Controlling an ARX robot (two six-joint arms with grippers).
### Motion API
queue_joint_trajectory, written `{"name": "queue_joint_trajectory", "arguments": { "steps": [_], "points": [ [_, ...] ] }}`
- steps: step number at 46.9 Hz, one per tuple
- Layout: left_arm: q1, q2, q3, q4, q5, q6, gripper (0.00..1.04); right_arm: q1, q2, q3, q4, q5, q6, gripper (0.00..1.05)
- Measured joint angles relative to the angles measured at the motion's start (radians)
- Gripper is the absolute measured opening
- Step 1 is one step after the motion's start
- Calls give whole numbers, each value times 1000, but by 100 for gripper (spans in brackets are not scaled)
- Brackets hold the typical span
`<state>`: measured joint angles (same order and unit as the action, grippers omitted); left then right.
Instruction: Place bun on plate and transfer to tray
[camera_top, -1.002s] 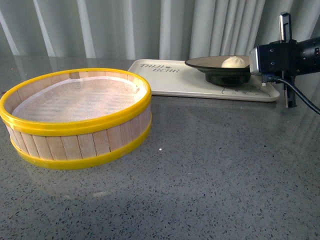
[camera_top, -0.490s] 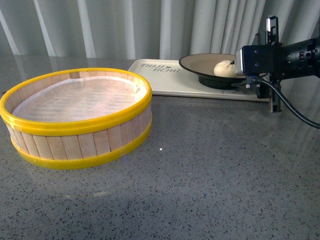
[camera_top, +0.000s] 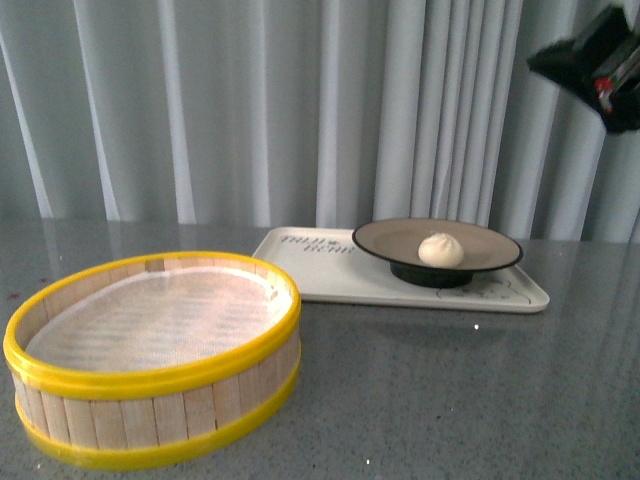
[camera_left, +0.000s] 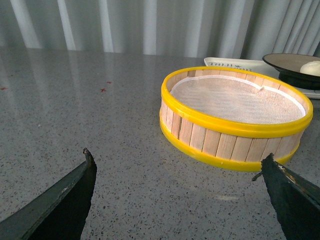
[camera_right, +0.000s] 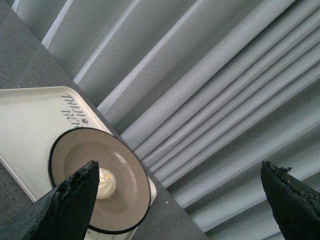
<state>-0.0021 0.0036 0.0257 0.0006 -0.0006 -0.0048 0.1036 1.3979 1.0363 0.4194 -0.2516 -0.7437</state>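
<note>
Now the bun (camera_top: 441, 249) sits inside the plate (camera_top: 390, 240), a little off centre, and the plate stands on the tray (camera_top: 310, 265), toward the tray's end away from the printed lettering. Nothing is touching the bun but the plate under it. The tray lies flat on the grey speckled table (camera_top: 450, 400), behind the steamer basket (camera_top: 150, 375) and apart from it, close to the pale curtain (camera_top: 250, 100) at the back. The basket, wooden with yellow rims and a white mesh liner, stands nearer the camera than the tray.

The right gripper (camera_right: 175, 190) is raised well above the tray; in the front view only a dark part of that arm shows, high above the plate. From its wrist camera the plate, bun and lettered end of the tray are seen below, and its jaws stand wide apart, holding nothing.

The left gripper (camera_left: 180, 185) hangs low over the table on the side of the basket away from the tray, its jaws also spread wide and empty.
</note>
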Motion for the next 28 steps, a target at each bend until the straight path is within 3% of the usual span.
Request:
{"name": "queue_joint_trajectory", "arguments": {
  "steps": [2, 4, 7, 13, 19, 25, 28],
  "points": [
    [0, 0, 0, 0, 0, 0, 98, 5, 5, -11, -1, 65, 74, 93],
    [0, 0, 0, 0, 0, 0, 98, 11, -3, -77, 28, 252, 251, 83],
    [0, 0, 0, 0, -3, 0, 98, 10, -40, -185, 80, 344, 445, 71],
    [0, 0, 0, 0, -1, 0, 98, -10, -156, -379, 174, 342, 663, 46],
    [0, 0, 0, 0, 0, 0, 98, -30, -248, -539, 237, 325, 715, 19],
    [0, 0, 0, 0, 0, 0, 98, -37, -296, -626, 262, 312, 724, 2],
    [0, 0, 0, 0, 0, 0, 98, -58, -329, -671, 272, 282, 726, 2]
  ]
}}
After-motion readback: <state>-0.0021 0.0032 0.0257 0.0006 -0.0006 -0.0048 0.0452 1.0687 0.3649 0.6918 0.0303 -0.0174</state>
